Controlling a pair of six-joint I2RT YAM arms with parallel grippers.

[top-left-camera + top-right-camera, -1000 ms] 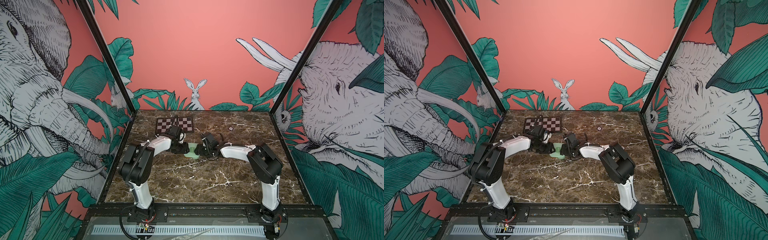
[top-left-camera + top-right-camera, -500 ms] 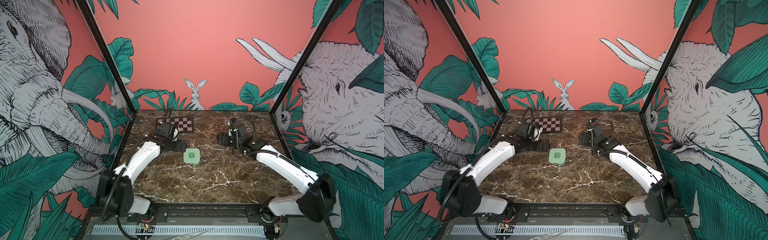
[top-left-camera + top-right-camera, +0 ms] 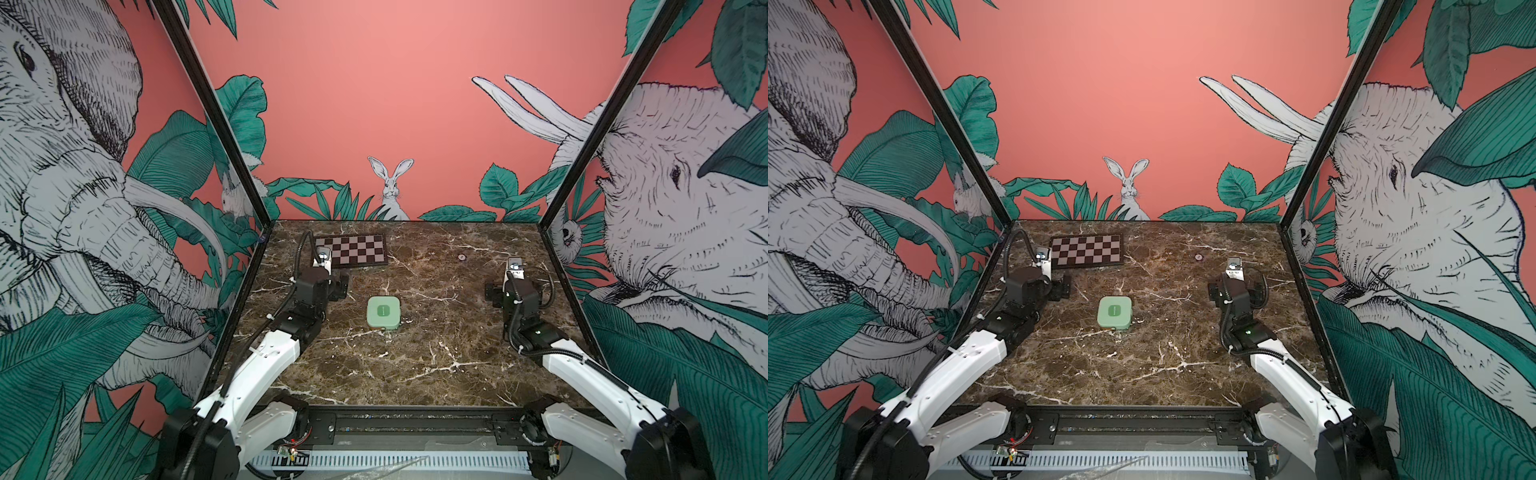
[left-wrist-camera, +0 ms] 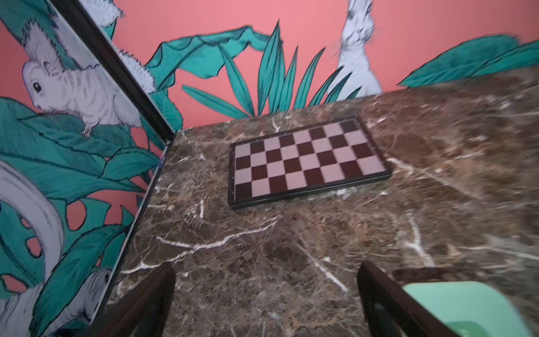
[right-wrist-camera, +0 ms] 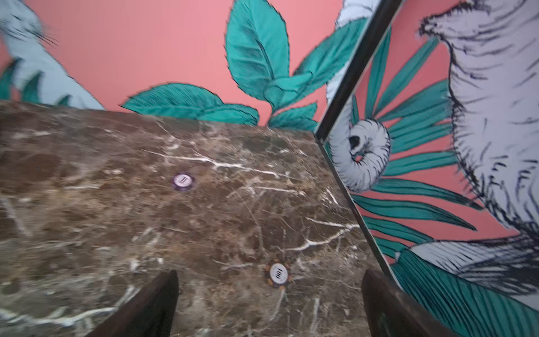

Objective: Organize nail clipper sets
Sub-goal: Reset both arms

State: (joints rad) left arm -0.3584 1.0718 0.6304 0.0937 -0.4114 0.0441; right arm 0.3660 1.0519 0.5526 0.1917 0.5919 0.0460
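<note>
The mint-green case [image 3: 383, 312] lay shut on the bench [image 3: 415, 365], in front of the checkerboard [image 3: 351, 249]. The left tool [image 4: 265, 291] and right tool [image 5: 268, 291] gaped empty. Closing looked done; next the arms probably needed only to retire.

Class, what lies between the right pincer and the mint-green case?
Nothing; only bare marble tabletop separates the right pincer and the mint-green case, shown in both top views.
</note>
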